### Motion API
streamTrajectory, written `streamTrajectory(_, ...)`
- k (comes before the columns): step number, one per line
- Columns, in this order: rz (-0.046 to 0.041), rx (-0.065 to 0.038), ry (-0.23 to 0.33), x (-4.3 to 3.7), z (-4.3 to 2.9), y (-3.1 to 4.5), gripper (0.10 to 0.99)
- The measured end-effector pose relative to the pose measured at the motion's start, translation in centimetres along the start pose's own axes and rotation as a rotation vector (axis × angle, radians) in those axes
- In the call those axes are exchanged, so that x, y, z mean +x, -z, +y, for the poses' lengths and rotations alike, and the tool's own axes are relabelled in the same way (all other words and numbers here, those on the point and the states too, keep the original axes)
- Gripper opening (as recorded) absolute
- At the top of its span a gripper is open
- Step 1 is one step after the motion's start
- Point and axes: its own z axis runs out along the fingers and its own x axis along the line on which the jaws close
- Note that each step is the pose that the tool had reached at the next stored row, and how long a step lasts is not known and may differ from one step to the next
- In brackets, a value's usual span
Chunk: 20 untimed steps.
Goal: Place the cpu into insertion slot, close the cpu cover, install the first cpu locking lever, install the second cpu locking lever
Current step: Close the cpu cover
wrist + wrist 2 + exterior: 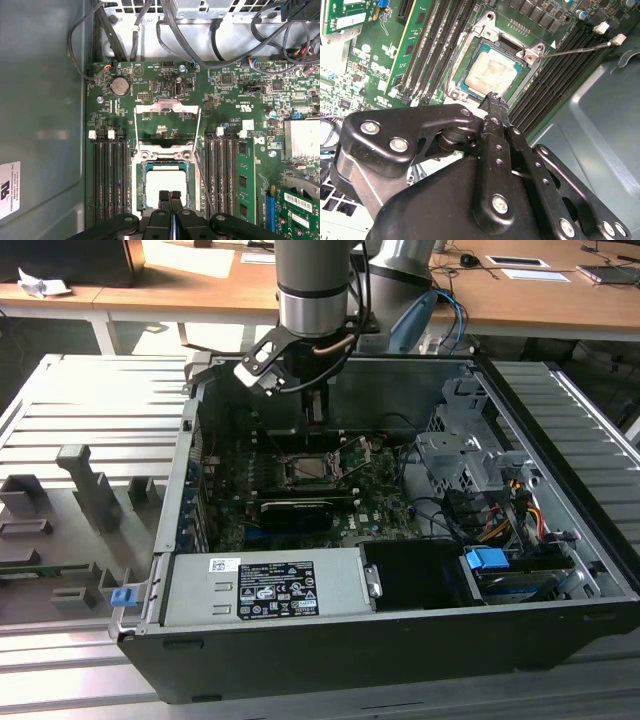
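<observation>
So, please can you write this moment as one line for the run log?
cpu: in insertion slot | cpu cover: open | gripper: shut, empty, above cpu | locking lever: sticking out, unlatched

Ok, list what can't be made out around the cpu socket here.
- First wrist view: the fingers hide the near edge of the cpu.
- Second wrist view: the gripper covers one corner of the insertion slot.
- Exterior view: the cpu is too small to judge its seating.
</observation>
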Motion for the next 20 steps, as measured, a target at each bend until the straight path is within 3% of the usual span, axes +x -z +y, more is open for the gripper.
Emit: streamTrajectory(20, -0.0017, 0.000, 0.000, 0.01, 0.06, 0.75, 0.106)
